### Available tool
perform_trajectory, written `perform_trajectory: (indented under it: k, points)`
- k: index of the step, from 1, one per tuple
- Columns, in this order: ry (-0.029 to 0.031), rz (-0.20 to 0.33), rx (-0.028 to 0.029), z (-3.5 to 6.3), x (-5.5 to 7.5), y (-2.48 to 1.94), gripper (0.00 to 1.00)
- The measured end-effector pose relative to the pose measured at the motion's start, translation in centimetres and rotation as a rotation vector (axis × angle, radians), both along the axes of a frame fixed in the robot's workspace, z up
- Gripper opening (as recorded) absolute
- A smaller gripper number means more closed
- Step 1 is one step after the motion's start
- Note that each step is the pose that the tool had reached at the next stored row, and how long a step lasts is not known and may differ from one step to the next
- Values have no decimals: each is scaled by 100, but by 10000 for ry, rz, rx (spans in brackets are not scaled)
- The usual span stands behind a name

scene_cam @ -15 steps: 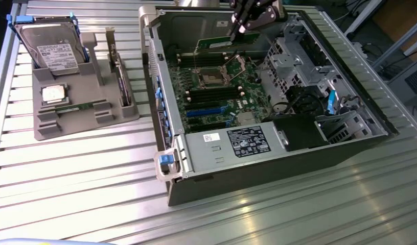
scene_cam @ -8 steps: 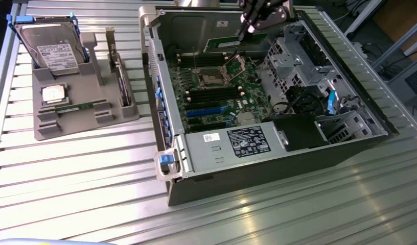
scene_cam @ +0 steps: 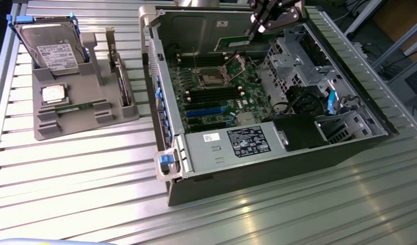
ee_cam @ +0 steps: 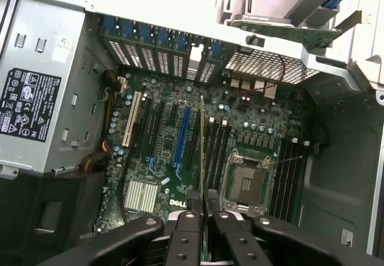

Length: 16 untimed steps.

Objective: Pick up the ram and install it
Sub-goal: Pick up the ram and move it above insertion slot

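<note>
Hand [ee_cam: 203, 205] pinches the ram [ee_cam: 201, 152], which juts edge-on from it over the motherboard [ee_cam: 165, 185].

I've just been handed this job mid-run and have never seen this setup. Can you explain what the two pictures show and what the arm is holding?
One robot arm is working on an open computer case that sits on a slatted metal table. The exterior view comes from a camera off the arm. The wrist view comes from a camera on the arm's own wrist and looks past its gripper into the case at the motherboard. The gripper is closed on the ram, a thin green memory stick seen edge-on. It is held over the motherboard and apparently not yet in a slot. Beside the case, on the exterior view's left, a grey tray holds a hard drive, a square processor chip and a second memory stick lying flat.
</note>
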State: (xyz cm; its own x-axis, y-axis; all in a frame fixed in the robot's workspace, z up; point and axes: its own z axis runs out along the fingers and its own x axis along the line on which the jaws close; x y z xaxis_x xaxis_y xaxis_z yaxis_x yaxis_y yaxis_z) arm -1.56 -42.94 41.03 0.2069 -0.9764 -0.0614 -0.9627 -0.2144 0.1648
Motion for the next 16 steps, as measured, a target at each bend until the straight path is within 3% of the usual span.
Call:
perform_trajectory:
  k: [3,8,16]
  points:
    - [8,-351,-2,0,15,0,14]
    - [8,-1382,-4,-5,19,0,14]
    - [11,-1685,-5,-11,205,0,14]
